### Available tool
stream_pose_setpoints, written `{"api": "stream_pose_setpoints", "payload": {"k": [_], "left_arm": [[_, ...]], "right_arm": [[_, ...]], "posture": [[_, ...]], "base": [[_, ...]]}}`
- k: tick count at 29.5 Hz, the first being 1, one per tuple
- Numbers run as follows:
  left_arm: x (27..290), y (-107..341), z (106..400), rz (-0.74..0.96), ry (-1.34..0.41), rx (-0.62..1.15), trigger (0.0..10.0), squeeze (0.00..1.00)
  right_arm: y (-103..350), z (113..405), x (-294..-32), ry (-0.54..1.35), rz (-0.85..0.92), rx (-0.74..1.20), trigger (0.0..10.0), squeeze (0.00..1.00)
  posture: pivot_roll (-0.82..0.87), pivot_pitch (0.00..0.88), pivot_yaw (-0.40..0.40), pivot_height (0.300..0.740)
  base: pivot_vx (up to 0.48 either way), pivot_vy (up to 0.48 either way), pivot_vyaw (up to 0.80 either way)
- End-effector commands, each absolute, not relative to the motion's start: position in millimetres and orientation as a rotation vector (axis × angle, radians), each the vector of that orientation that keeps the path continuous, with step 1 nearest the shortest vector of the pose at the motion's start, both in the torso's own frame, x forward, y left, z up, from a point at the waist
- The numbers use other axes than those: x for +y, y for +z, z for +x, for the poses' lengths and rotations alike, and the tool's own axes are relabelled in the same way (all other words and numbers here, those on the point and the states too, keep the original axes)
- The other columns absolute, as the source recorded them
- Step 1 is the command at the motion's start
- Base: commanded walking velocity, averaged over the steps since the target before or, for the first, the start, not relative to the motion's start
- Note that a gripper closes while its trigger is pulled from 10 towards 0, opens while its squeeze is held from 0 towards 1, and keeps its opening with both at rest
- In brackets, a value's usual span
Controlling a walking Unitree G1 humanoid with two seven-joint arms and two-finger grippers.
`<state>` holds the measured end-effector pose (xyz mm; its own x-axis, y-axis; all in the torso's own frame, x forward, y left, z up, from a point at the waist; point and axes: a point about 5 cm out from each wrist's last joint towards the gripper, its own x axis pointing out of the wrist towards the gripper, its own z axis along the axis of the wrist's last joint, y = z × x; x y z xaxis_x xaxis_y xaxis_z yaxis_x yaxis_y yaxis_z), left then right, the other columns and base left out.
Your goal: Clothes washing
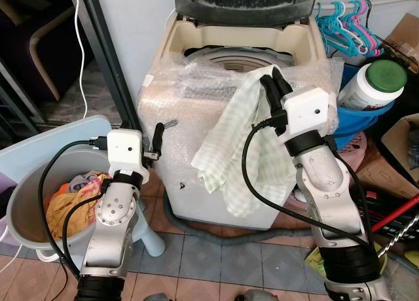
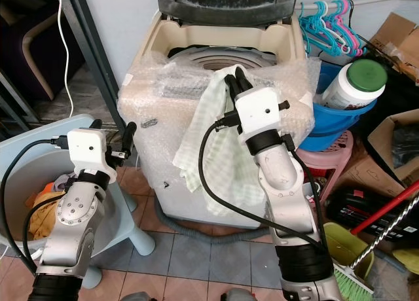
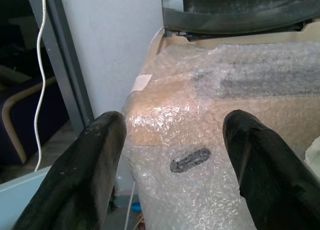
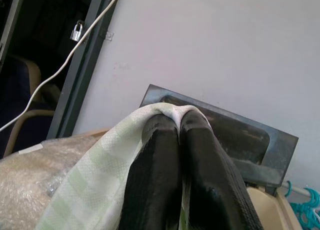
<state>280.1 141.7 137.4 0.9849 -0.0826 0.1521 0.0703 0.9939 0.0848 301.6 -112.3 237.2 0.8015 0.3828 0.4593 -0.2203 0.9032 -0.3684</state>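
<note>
A cream top-loading washing machine (image 1: 196,111), wrapped in bubble wrap, stands with its lid up and drum open. My right gripper (image 1: 273,82) is shut on a pale green checked cloth (image 1: 232,144), held at the machine's front rim; the cloth hangs down the front. In the right wrist view the fingers (image 4: 165,155) pinch the cloth (image 4: 95,185) tightly. My left gripper (image 1: 157,134) is open beside the machine's left front corner, with nothing between its fingers (image 3: 85,175). A grey basin (image 1: 39,196) with orange and yellow clothes (image 1: 75,196) sits under the left arm.
A light blue stool (image 1: 150,239) stands under the basin. Right of the machine are a blue bucket (image 1: 357,121) holding a white green-capped bottle (image 1: 370,85), coloured hangers (image 1: 347,26), cardboard boxes (image 1: 399,144) and a broom (image 2: 357,275). A dark door frame (image 1: 108,59) rises at left.
</note>
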Motion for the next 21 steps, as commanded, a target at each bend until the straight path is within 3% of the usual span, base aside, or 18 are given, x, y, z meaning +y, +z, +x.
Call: {"api": "stream_pose_setpoints", "payload": {"k": [1,11,21], "left_arm": [[138.7,138.4,281.3,0.081,-0.095,-0.163,10.0,0.00],[134.1,137.7,279.8,0.070,-0.102,-0.165,10.0,0.00],[133.2,137.9,277.9,0.065,-0.102,-0.168,10.0,0.00]], "right_arm": [[257.4,308.6,-110.4,0.347,-0.312,-0.625,10.0,0.00],[350.9,352.8,-126.3,0.340,-0.348,-0.811,10.0,0.00],[398.5,362.7,-135.4,0.304,-0.388,-0.916,10.0,0.00]], "posture": [[-0.07,0.034,0.035,0.740],[-0.05,0.036,0.015,0.740],[-0.04,0.045,0.010,0.740]], "base": [[0.337,0.000,0.00],[0.343,0.000,0.00],[0.480,0.000,0.00]]}}
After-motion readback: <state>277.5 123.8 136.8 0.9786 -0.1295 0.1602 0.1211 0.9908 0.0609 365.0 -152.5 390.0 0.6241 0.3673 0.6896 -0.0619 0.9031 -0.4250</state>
